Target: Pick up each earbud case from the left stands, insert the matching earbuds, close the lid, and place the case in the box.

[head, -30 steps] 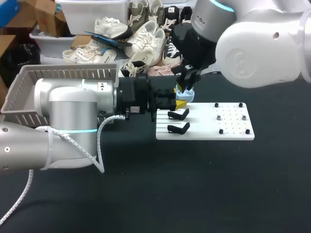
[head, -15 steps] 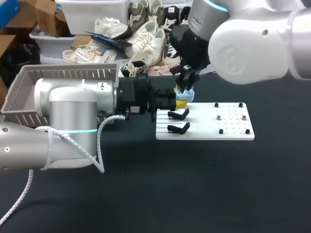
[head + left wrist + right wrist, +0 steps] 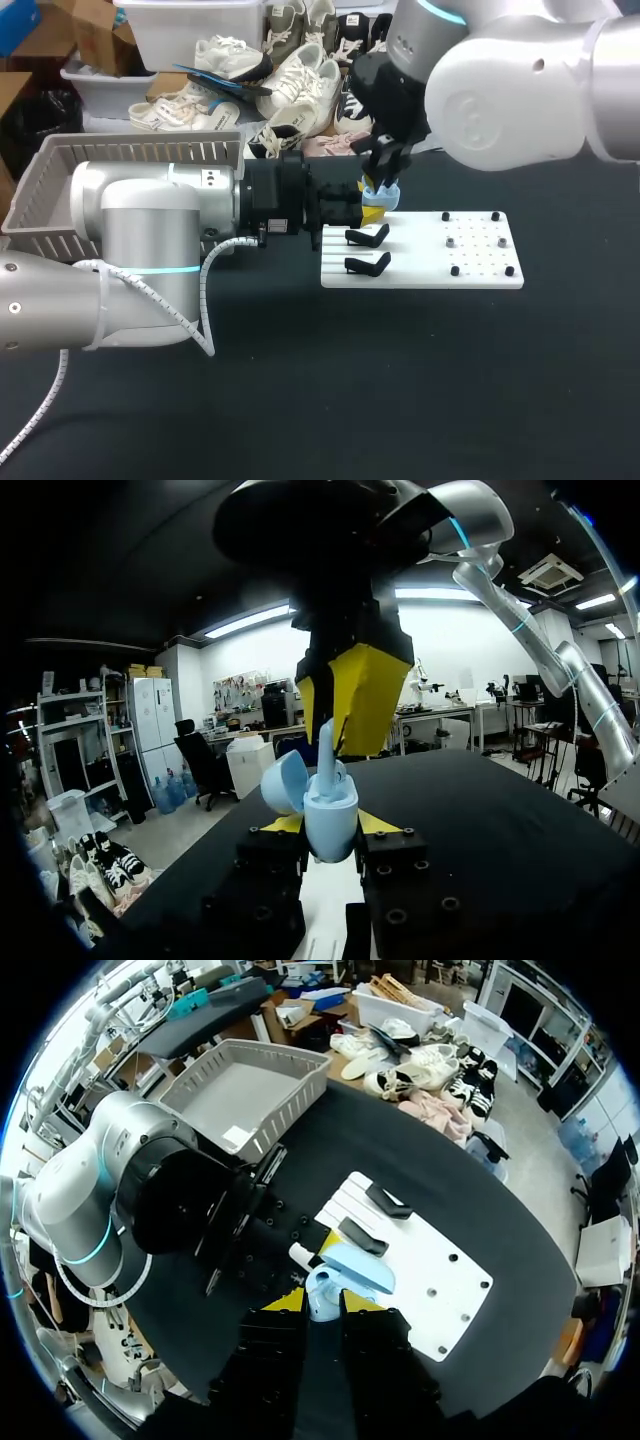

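Note:
A light blue earbud case (image 3: 331,818) with its lid (image 3: 284,780) swung open sits upright in my left gripper (image 3: 330,826), whose yellow-tipped fingers are shut on its sides. Straight above it, my right gripper (image 3: 334,738) points down and pinches a pale earbud (image 3: 326,762) whose lower end is in the case. In the head view the case (image 3: 381,194) hangs just behind the white board (image 3: 480,268), with the left gripper (image 3: 368,212) beside it and the right gripper (image 3: 382,182) over it. From the right wrist, the case (image 3: 325,1288) lies between the right gripper's (image 3: 318,1306) fingers.
Two empty black stands (image 3: 368,237) (image 3: 368,264) stand on the board's left part, and small pegs (image 3: 452,241) dot its right part. A grey basket (image 3: 130,160) sits at the back left, behind my left arm. Dark tabletop stretches in front of the board.
My right arm's upper part has swung a little to the left. Both grippers and the case hold their places.

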